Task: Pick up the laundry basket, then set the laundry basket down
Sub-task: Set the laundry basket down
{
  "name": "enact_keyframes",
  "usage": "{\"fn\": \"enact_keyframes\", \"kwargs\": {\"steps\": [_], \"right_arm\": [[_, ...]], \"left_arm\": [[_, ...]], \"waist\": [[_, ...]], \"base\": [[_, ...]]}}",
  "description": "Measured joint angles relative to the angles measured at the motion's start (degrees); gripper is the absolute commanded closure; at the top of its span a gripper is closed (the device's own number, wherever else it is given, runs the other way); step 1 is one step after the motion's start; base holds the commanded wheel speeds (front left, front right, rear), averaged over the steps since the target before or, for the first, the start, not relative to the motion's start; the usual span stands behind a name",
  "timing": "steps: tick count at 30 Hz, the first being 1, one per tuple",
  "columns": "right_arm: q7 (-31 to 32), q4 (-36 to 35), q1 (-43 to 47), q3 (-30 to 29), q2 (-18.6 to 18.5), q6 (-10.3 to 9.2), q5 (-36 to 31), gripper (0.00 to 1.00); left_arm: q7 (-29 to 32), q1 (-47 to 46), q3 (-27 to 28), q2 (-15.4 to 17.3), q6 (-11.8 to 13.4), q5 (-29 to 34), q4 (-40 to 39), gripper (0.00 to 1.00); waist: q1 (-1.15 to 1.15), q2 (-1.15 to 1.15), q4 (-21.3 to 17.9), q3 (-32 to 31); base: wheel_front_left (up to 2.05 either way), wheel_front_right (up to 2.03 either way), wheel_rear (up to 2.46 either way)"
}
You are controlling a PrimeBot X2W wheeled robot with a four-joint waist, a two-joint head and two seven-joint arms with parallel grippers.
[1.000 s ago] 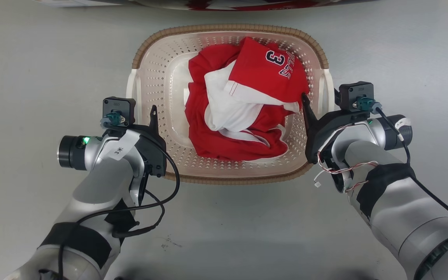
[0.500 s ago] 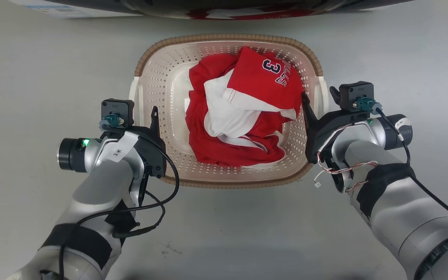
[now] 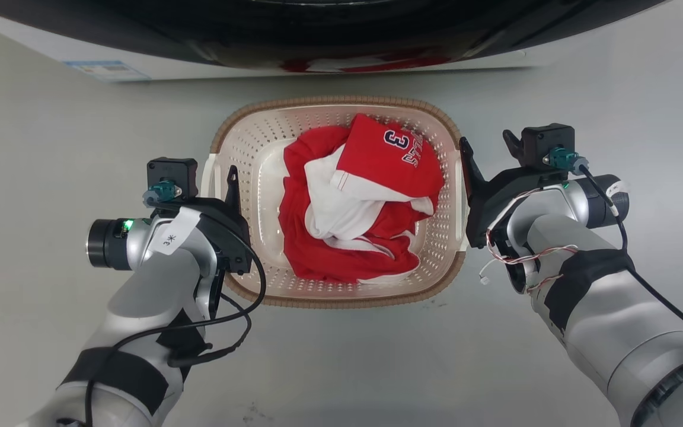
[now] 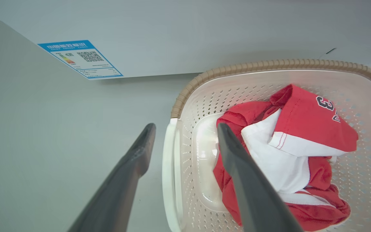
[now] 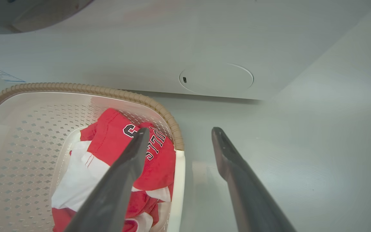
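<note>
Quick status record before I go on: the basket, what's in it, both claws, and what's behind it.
basket: laundry basket, appears to rest on the floor
contents: red and white clothing, one piece bearing a 3
behind: washer
left claw: open, astride the left handle, one finger inside the basket, one outside
right claw: open, astride the right handle likewise
grip: neither claw closed on a handle

Red/white jersey [image 3: 365, 219] w/ no. 3, crumpled; white washer [image 4: 204, 32] behind, blue label [image 4: 80, 59] on its front, grey floor [image 3: 51, 130]
</note>
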Motion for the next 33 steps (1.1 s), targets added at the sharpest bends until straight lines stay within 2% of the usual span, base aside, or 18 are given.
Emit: {"fn": "enact_keyframes", "kwargs": {"steps": [7,19,33], "right_arm": [[0.0,-1.3,1.0,-1.4,0.0,0.69,0.0,0.00],[0.0,-7.4,9.7,-5.6,-1.0,0.99,-1.4,0.00],[0.0,-17.7,21.8,-11.7,-3.1,-0.79,-4.9,0.00]], "left_arm": [[0.0,3.6,1.6,1.2,-0.1,-0.2,-1.9,0.00],[0.0,13.6,5.1,4.0,0.5,1.8,-10.0,0.00],[0.0,27.2,10.7,6.6,1.5,7.8,-23.3,0.00]], "waist": [[0.00,0.00,-0.7,-4.8],[-0.01,-0.01,-1.7,-14.9],[-0.01,-0.01,-2.3,-25.1]], "base": [[0.00,0.00,0.00],[0.00,0.00,0.00],[0.00,0.00,0.00]]}}
